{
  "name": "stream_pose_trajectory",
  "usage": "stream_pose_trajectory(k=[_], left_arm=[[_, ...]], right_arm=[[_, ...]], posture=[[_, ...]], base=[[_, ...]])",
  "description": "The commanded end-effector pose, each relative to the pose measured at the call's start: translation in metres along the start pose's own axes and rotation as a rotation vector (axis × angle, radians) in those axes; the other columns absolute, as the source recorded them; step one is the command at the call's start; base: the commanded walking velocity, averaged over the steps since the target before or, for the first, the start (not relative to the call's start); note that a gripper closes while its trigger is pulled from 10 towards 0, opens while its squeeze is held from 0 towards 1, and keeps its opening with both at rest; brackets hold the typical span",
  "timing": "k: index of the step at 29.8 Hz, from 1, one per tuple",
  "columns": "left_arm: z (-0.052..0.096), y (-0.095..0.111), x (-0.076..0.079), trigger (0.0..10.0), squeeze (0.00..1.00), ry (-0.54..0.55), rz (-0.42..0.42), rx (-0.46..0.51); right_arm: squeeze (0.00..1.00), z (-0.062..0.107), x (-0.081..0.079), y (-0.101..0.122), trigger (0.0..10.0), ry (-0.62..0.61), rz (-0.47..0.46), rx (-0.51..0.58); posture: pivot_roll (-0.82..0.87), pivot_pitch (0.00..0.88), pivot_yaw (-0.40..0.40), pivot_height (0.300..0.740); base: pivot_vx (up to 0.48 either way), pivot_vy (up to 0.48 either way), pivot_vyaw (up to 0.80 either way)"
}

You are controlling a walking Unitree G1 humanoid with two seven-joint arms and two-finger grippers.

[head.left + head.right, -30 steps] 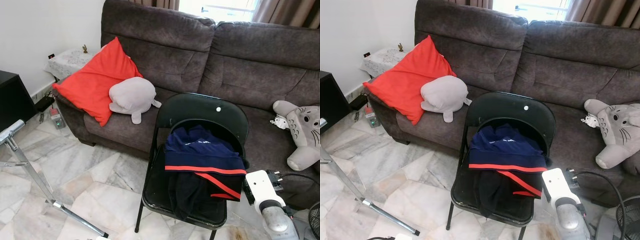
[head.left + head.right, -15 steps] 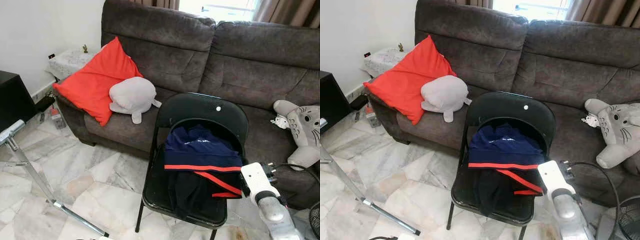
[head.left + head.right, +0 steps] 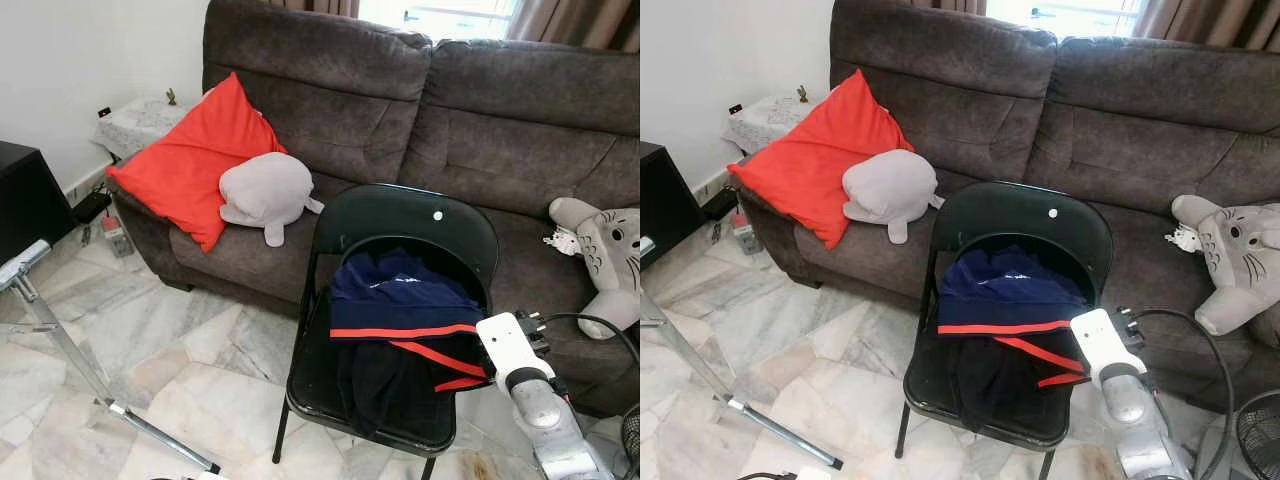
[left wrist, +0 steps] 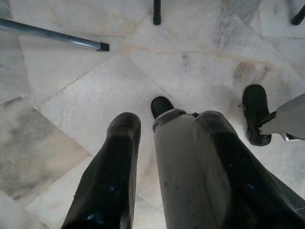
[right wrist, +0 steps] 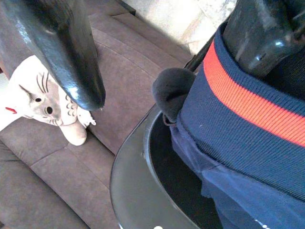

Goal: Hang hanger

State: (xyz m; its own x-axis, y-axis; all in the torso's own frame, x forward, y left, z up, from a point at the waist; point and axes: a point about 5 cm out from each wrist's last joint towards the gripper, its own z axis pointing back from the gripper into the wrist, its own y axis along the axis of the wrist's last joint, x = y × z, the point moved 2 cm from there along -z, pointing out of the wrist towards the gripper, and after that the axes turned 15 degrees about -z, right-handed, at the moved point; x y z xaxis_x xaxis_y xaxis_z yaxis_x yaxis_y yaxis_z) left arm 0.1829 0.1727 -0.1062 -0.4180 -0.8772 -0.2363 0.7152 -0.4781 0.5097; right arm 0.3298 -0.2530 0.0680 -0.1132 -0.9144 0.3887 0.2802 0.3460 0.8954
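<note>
- Right gripper (image 5: 167, 52) is at the chair's right edge, fingers spread wide, one finger (image 5: 259, 36) touching the navy garment (image 3: 400, 300), the other finger hanging free over the sofa seat.
- Left gripper (image 4: 164, 143) hangs idle over the marble floor (image 4: 71, 95), fingers apart, nothing between them.
- Brown sofa (image 3: 500, 120) stands behind the chair.
- Black folding chair (image 3: 400, 215) stands before it, with the red-striped garment draped across its seat.
- Red cushion (image 3: 190, 165) leans at the sofa's left end.
- Grey plush (image 3: 265, 192) lies beside the cushion.
- No hanger can be made out.
</note>
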Motion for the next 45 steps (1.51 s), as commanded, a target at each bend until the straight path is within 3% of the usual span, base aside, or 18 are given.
stream_pose_trajectory(k=[1, 8, 12, 13, 15, 20, 21, 23, 24, 25, 26, 27, 28, 34, 35, 36, 37, 45], left_arm=[[0.000, -0.003, 0.005, 10.0, 0.00, -0.016, -0.008, -0.017], [0.000, -0.001, 0.005, 10.0, 0.00, -0.012, -0.008, -0.013], [0.000, -0.001, 0.005, 10.0, 0.00, -0.012, -0.007, -0.013], [0.000, -0.001, 0.005, 10.0, 0.00, -0.012, -0.007, -0.013], [0.000, 0.000, 0.006, 10.0, 0.00, -0.016, -0.009, -0.013], [-0.001, 0.000, 0.005, 10.0, 0.00, -0.017, -0.009, -0.012], [0.000, 0.000, 0.005, 10.0, 0.00, -0.017, -0.009, -0.013], [0.000, -0.001, 0.005, 10.0, 0.00, -0.017, -0.010, -0.014], [0.000, -0.001, 0.005, 10.0, 0.00, -0.017, -0.011, -0.014], [0.000, -0.001, 0.005, 10.0, 0.00, -0.018, -0.013, -0.015], [0.000, -0.001, 0.005, 10.0, 0.00, -0.018, -0.015, -0.015], [0.000, -0.001, 0.005, 10.0, 0.00, -0.019, -0.016, -0.015], [0.000, -0.001, 0.005, 10.0, 0.00, -0.019, -0.017, -0.015], [0.000, -0.001, 0.005, 10.0, 0.00, -0.020, -0.019, -0.014], [0.000, -0.001, 0.005, 10.0, 0.00, -0.021, -0.019, -0.014], [0.000, -0.001, 0.005, 10.0, 0.00, -0.021, -0.019, -0.014], [0.000, -0.001, 0.005, 10.0, 0.00, -0.021, -0.021, -0.016], [0.000, -0.002, 0.003, 10.0, 0.00, -0.014, -0.021, -0.020]], right_arm=[[0.00, -0.003, 0.005, 0.002, 10.0, -0.015, -0.013, -0.003], [0.00, -0.012, 0.001, 0.026, 10.0, 0.006, -0.047, 0.086], [0.00, -0.013, 0.003, 0.028, 10.0, -0.007, -0.059, 0.089], [0.00, -0.013, 0.003, 0.028, 10.0, -0.007, -0.059, 0.089], [0.00, -0.015, -0.004, 0.010, 10.0, 0.023, -0.083, -0.026], [0.00, -0.015, -0.008, 0.006, 10.0, 0.037, -0.099, -0.037], [0.00, -0.015, -0.009, 0.005, 9.2, 0.032, -0.107, -0.035], [0.00, -0.015, -0.009, 0.005, 9.2, 0.029, -0.114, -0.034], [0.00, -0.015, -0.009, 0.005, 3.8, 0.028, -0.121, -0.034], [0.00, -0.015, -0.010, 0.005, 0.0, 0.027, -0.124, -0.035], [0.00, -0.015, -0.010, 0.005, 1.6, 0.029, -0.125, -0.038], [0.00, -0.015, -0.011, 0.004, 1.6, 0.030, -0.126, -0.040], [0.00, -0.015, -0.012, 0.003, 10.0, 0.033, -0.127, -0.043], [0.00, -0.015, -0.013, 0.000, 10.0, 0.040, -0.127, -0.054], [0.00, -0.015, -0.013, 0.000, 8.5, 0.037, -0.128, -0.055], [0.00, -0.015, -0.013, 0.000, 8.5, 0.037, -0.128, -0.055], [0.00, -0.015, -0.012, -0.002, 0.0, 0.035, -0.126, -0.063], [0.00, -0.014, -0.017, -0.007, 0.0, 0.048, -0.119, -0.085]], posture=[[-0.03, 0.046, -0.015, 0.740], [-0.02, 0.044, -0.014, 0.740], [-0.02, 0.044, -0.013, 0.740], [-0.02, 0.044, -0.013, 0.740], [-0.02, 0.044, -0.013, 0.740], [-0.01, 0.045, -0.013, 0.740], [-0.01, 0.044, -0.011, 0.740], [-0.01, 0.044, -0.011, 0.740], [-0.01, 0.044, -0.010, 0.740], [-0.01, 0.044, -0.010, 0.740], [-0.01, 0.044, -0.010, 0.740], [-0.01, 0.043, -0.009, 0.740], [-0.01, 0.043, -0.010, 0.740], [0.00, 0.043, -0.010, 0.740], [0.00, 0.043, -0.010, 0.740], [0.00, 0.043, -0.010, 0.740], [-0.01, 0.043, -0.009, 0.740], [0.00, 0.047, -0.008, 0.740]], base=[[0.000, 0.000, 0.00], [0.000, 0.000, 0.00], [0.000, 0.000, 0.00], [0.000, 0.000, 0.00], [0.000, 0.000, 0.00], [0.000, 0.000, 0.00], [0.000, 0.000, 0.00], [0.000, 0.000, 0.00], [0.000, 0.000, 0.00], [0.000, 0.000, 0.00], [0.000, 0.000, 0.00], [0.000, 0.000, 0.00], [0.000, 0.000, 0.00], [0.000, 0.000, 0.00], [0.000, 0.000, 0.00], [0.000, 0.000, 0.00], [0.000, 0.000, 0.00], [0.000, 0.000, 0.00]])
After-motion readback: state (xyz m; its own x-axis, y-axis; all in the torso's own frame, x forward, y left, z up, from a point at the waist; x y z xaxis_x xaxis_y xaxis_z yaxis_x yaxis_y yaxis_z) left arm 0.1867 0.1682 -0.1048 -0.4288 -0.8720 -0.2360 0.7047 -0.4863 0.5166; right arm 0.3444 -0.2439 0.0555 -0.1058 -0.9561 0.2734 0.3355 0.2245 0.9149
